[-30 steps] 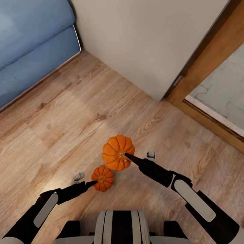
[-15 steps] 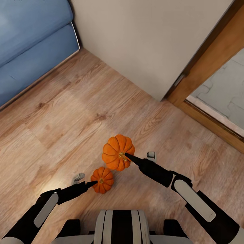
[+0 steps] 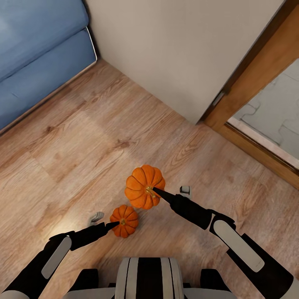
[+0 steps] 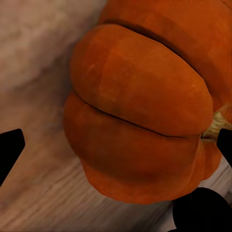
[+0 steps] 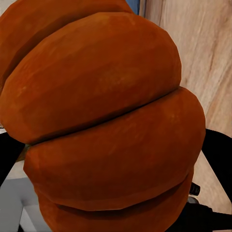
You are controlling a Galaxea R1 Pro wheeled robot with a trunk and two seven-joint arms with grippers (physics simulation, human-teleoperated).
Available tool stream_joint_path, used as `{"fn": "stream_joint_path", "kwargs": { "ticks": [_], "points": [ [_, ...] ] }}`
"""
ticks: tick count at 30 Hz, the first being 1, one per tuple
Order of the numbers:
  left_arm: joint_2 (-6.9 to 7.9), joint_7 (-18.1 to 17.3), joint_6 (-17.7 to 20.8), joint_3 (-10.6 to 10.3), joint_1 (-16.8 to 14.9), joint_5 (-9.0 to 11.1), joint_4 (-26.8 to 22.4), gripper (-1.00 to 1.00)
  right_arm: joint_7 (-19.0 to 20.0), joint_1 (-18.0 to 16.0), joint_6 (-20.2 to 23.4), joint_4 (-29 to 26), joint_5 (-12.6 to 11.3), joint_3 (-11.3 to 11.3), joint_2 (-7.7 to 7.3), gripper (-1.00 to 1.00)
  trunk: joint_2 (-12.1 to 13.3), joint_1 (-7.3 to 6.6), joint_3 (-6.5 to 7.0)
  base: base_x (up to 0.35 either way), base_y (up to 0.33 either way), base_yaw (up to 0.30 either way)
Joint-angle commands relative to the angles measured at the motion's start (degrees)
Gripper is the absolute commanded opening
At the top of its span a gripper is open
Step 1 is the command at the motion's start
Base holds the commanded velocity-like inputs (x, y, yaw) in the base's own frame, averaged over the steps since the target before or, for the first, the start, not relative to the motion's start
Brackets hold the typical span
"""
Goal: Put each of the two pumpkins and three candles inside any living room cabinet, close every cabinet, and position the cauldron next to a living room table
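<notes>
Two pumpkins were seen carried above a wooden floor, one in each claw. The left claw was closed on the smaller pumpkin, its dark tip meeting the fruit at the stem; in the left wrist view the ribbed orange body sat between the two black fingers, with the tan stem close to one of them. The right claw was likewise closed on the larger pumpkin, which lay just ahead of that claw's tip and, in the right wrist view, crowded the space between the fingers.

Both fruits were judged light, rigid and unlikely to crush, though their rounded, smooth ribs were thought liable to slip or roll within a narrow pinch. A hold across the ribbed flanks, fingers seated in opposite grooves, was considered the surest; a hold by the stem alone was considered prone to swinging.

A blue sofa stood well beyond the left claw, a pale wall ahead of both, and a wooden door frame beyond the right claw. No cabinet was in view.
</notes>
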Motion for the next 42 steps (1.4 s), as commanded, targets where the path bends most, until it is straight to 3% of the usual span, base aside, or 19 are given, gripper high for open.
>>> {"fn": "stream_joint_path", "kwargs": {
  "ticks": [1,10,42],
  "points": [
    [0.04,0.06,0.29,-0.06,-0.02,0.38,-0.01,1.0,0.05,-0.04,0.26,0.0,-0.63,0.06,-0.04,-1.0,-0.01,-0.01,-0.03,0.0,-0.011,0.0],
    [0.05,0.03,0.29,-0.03,-0.02,0.38,-0.06,1.0,0.06,-0.03,0.26,-0.01,-0.63,0.06,-0.04,-1.0,-0.06,0.1,-0.91,0.0,-0.002,0.0],
    [-0.04,0.22,0.29,-0.25,-0.02,0.29,-0.04,1.0,0.06,-0.04,0.26,-0.01,-0.63,0.06,-0.12,-1.0,-0.06,0.1,-0.91,0.014,-0.046,0.0]
  ]
}}
